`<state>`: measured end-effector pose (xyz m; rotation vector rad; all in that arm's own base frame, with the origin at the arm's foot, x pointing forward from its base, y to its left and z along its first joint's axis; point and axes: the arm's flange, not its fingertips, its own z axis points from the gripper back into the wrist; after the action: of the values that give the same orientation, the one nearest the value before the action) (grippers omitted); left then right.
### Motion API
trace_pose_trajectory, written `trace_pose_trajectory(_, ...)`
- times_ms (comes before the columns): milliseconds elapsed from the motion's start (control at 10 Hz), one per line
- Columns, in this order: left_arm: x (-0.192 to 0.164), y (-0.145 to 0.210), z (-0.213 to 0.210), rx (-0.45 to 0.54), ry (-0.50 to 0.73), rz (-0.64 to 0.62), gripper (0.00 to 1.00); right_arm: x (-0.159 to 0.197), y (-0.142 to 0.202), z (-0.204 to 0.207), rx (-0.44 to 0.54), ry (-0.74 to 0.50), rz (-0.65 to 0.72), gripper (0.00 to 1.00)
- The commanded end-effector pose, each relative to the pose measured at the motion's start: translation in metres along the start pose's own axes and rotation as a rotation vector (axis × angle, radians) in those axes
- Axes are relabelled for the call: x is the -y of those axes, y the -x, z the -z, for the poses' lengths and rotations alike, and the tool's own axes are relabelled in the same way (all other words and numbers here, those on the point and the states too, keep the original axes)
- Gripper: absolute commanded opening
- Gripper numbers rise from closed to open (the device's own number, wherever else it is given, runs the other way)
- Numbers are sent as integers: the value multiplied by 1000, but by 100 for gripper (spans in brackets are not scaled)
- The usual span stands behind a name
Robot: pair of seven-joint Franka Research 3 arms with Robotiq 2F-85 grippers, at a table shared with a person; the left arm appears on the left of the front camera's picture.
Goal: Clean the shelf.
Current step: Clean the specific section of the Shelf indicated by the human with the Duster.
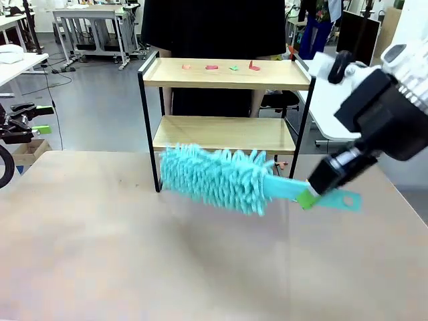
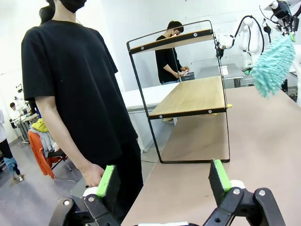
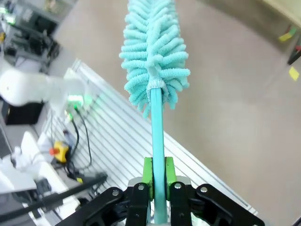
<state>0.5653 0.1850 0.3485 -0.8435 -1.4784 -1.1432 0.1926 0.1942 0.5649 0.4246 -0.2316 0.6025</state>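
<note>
At the far edge of the tan table stands the shelf, a two-tier rack of light wooden boards in a thin black frame, its legs on the tabletop. Along its top board lie a few small scraps, pink, red and green, spread in a loose row. Just in front of the lower board hangs a turquoise duster, its fluffy head stretched across the shelf's left and middle front and its flat handle running down to the right; whether the fibres touch the frame cannot be told. The right gripper has its jaws closed on that handle near its end, and the right wrist view shows the green pads pressed flat on either side of the handle with the head pointing away over the table. The left gripper sits well apart at the table's left side, raised beside the edge, jaws spread wide with nothing between them; from its own camera the fingers frame the shelf seen sideways. Behind the shelf stands a person in black clothing, one hand hanging down near the table's edge.
</note>
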Motion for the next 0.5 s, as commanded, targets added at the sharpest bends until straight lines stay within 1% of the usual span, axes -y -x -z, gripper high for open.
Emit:
trace_pose_trajectory(0,2,-4,1,1,-1,4,100,16,29,4,-102,7,-99,13)
trace_pose_trajectory(400,2,-4,1,1,-1,4,100,45,61,11,-223,9,-118,13)
